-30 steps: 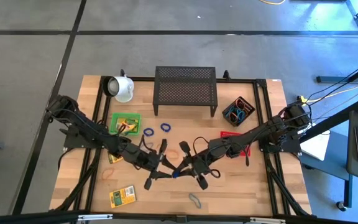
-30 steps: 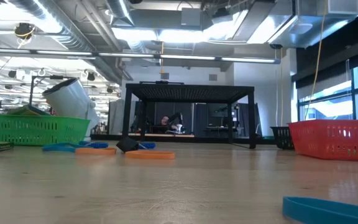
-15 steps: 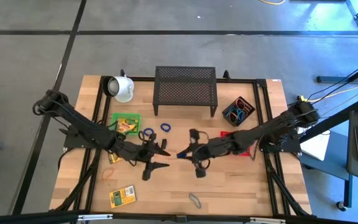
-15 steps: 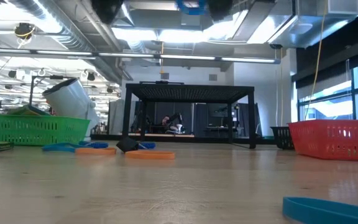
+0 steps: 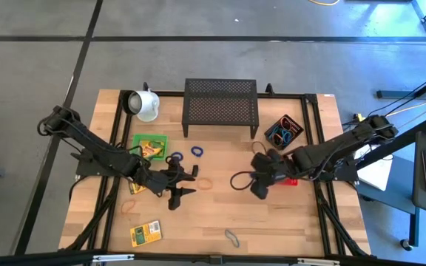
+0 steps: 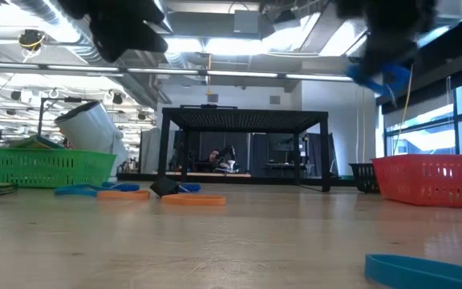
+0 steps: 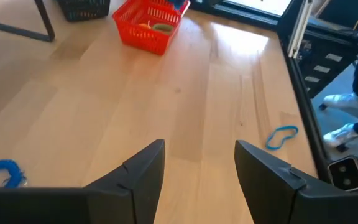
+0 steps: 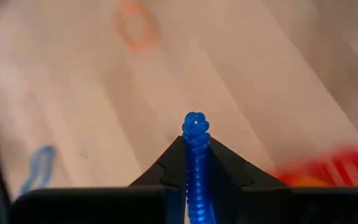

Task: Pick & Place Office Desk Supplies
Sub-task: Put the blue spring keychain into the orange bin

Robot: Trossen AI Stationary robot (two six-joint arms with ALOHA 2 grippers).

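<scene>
My right gripper (image 5: 258, 186) hangs over the middle right of the table, shut on a blue coiled band (image 8: 196, 124). The low view shows that band (image 6: 379, 76) high above the tabletop. My left gripper (image 5: 189, 183) stands open over the table's middle with nothing between its fingers (image 7: 143, 174). An orange band (image 5: 203, 182) lies flat on the wood between the two grippers. Two blue bands (image 5: 176, 157) (image 5: 196, 151) lie flat beside the green basket (image 5: 136, 140). A blue band (image 5: 231, 237) and a crayon box (image 5: 145, 233) lie near the front edge. My right gripper pinches the blue coiled band between its two fingers (image 8: 169, 165). The band runs along the fingers, and its free end (image 8: 196, 122) sticks out past the tips. The fingers slant down toward the table. The band is lifted clear of the table.
A black mesh rack (image 5: 220, 107) and a white mug (image 5: 145, 105) stand at the far edge. A black basket (image 5: 282, 131) of bands stands far right. A red basket (image 7: 148, 25) is partly under my right arm. Another orange band (image 5: 129, 206) lies front left.
My right gripper has carried the blue coiled band from the table's middle toward the right edge, rolling and tipping downward. My left gripper, which met it at the band, has parted from the band and drawn back a little toward the far edge.
</scene>
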